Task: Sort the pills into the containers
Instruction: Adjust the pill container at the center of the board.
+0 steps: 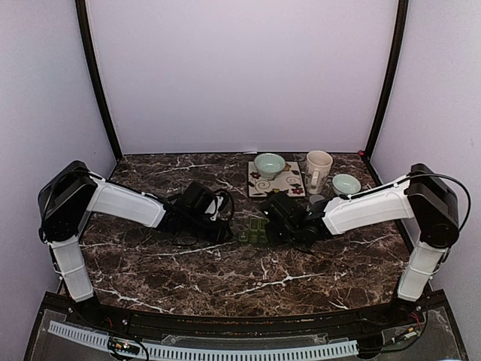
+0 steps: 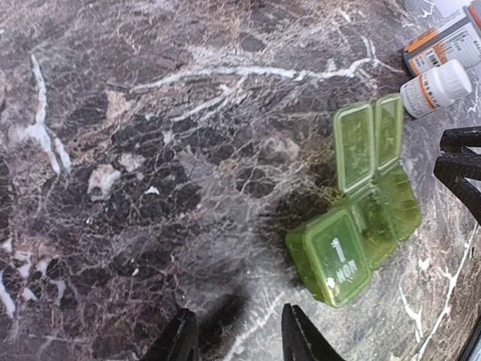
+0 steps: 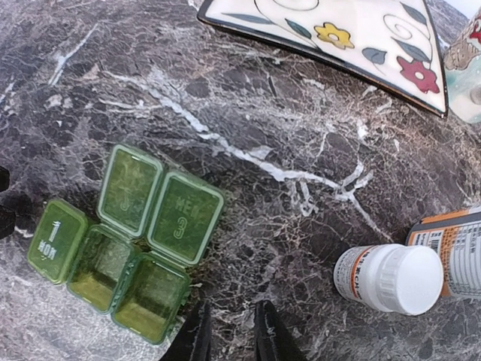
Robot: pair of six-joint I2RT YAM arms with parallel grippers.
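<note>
The containers (image 3: 124, 241) are a short green strip of joined compartments on the marble, also seen in the top view (image 1: 254, 232) and the left wrist view (image 2: 361, 226). Two lids stand open over empty wells, and the lid marked 1 MON is down. No pills are in view. My right gripper (image 3: 229, 337) hangs just right of the strip's open end, its jaws a narrow gap apart with only marble between them. My left gripper (image 2: 237, 335) is low and left of the strip, open and empty.
A white-capped pill bottle (image 3: 387, 278) stands upright to the right of the strip, with an orange-labelled bottle (image 3: 451, 259) beside it. Behind them are a flowered mat (image 3: 338, 34) holding a pale green bowl (image 1: 269, 164), a mug (image 1: 318, 171) and a small bowl (image 1: 346, 184).
</note>
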